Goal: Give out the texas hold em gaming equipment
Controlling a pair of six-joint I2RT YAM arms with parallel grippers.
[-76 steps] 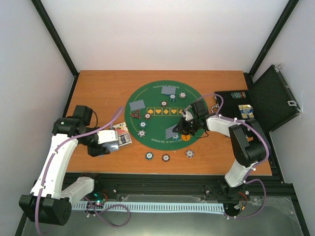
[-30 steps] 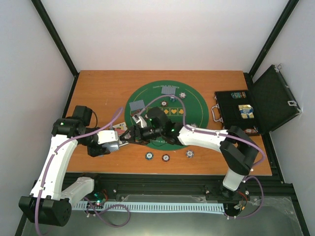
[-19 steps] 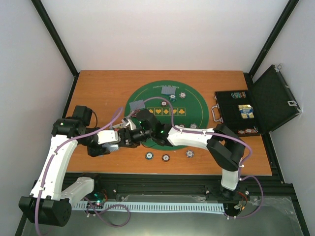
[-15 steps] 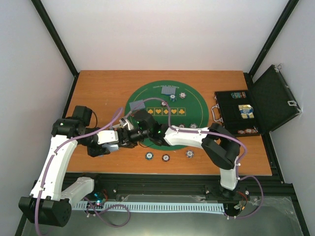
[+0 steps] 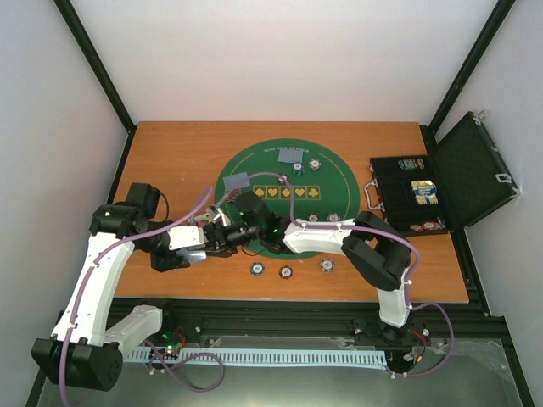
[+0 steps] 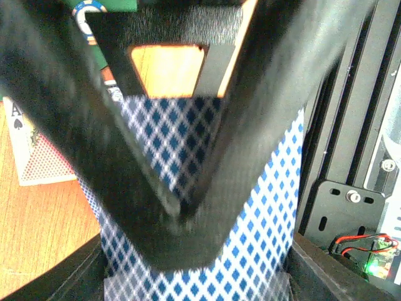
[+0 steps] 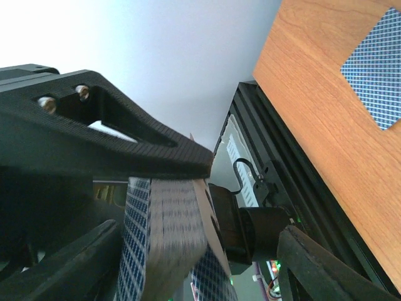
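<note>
Right wrist view, frame tilted. Right gripper [image 7: 216, 188]: only one black finger [image 7: 113, 135] is clearly seen, running from 9 o'clock in to centre, two screws near its 9 o'clock end; no matching finger meets it, so the jaws stand apart. Deck of cards [image 7: 166, 232] at 6–7 o'clock, seen edge-on and blurred, blue check on its faces, its upper end just under the fingertip; contact cannot be told. Wooden table [image 7: 313, 106] fills 1–3 o'clock. One card [image 7: 374, 69] lies flat on it at 2 o'clock, checked back up, cut by the frame edge. Black rail [image 7: 294, 188] borders the table. Black motor housing [image 7: 263, 232] at 5 o'clock. White wall [image 7: 175, 50] at 12 o'clock.
</note>
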